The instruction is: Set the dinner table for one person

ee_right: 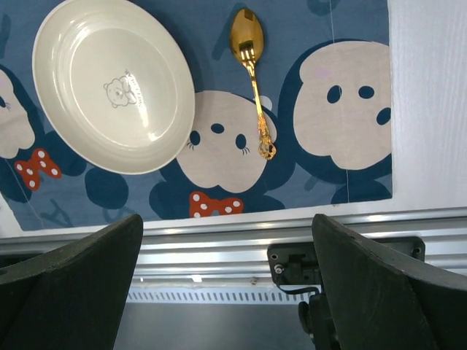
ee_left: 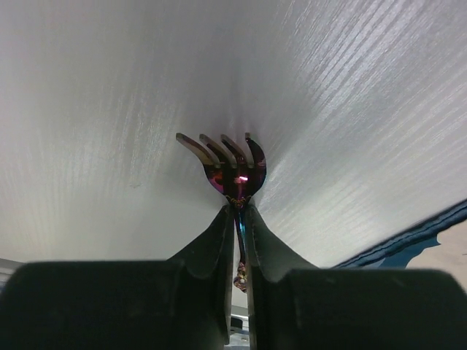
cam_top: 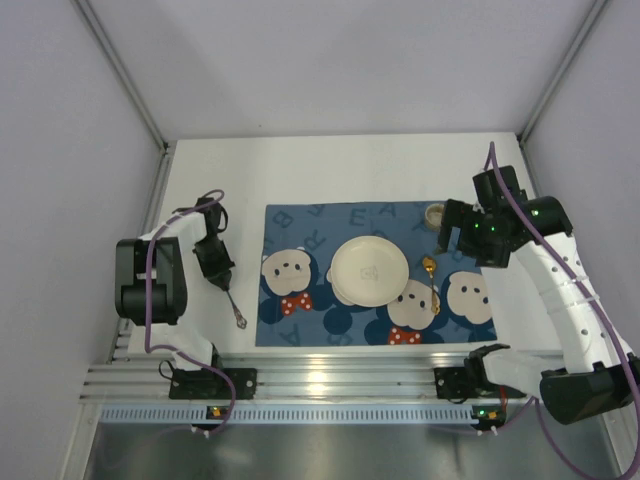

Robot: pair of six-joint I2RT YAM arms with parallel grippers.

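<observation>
The white dinner table (cam_top: 350, 170) carries a blue cartoon placemat (cam_top: 300, 225). A cream plate (cam_top: 370, 270) sits on the mat's middle, with a gold spoon (cam_top: 430, 282) to its right. My left gripper (cam_top: 215, 264) is left of the mat, low over the table. It is shut on the neck of an iridescent fork (ee_left: 228, 160), with the tines pointing ahead over the bare table (ee_left: 109, 87). My right gripper (cam_top: 452, 232) is open and empty above the mat's right part. In its wrist view the plate (ee_right: 113, 84) and spoon (ee_right: 252, 73) lie on the mat (ee_right: 292, 189).
A small round cup (cam_top: 435, 213) stands at the mat's far right corner, beside my right gripper. The aluminium rail (cam_top: 320, 380) runs along the near edge and shows in the right wrist view (ee_right: 219, 240). The mat's edge (ee_left: 408, 244) shows at the left wrist view's right.
</observation>
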